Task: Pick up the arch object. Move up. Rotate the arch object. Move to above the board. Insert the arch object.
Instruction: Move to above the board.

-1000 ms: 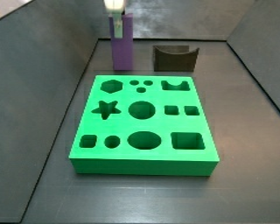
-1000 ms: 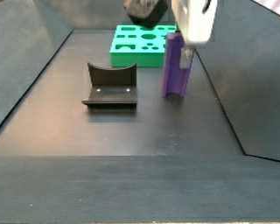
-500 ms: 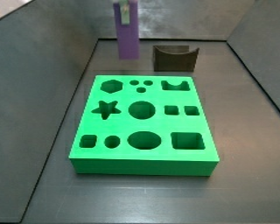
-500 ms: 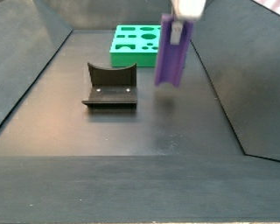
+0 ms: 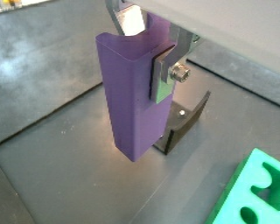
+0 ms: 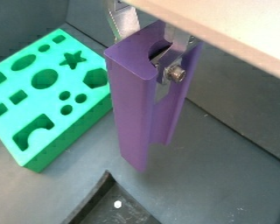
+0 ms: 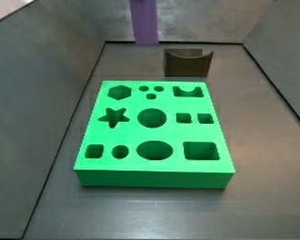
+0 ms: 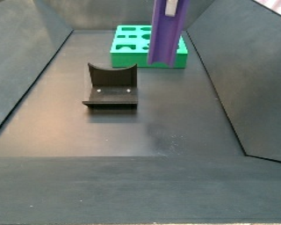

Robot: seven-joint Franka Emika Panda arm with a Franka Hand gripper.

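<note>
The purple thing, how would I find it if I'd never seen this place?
Start at the big green board lying on the dark floor. Look past its far edge and up: the arch object hangs upright in the air, clamped by the gripper. It is tall, slim and purple, while the fixture below is squat and dark.

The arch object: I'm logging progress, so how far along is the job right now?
Pickup looks done: the tool is shut on the arch object, which hangs upright, clear of the floor, apart from the fixture. The lift is in hand. Left: rotating it, moving above the board, inserting it; every hole there is empty.
</note>
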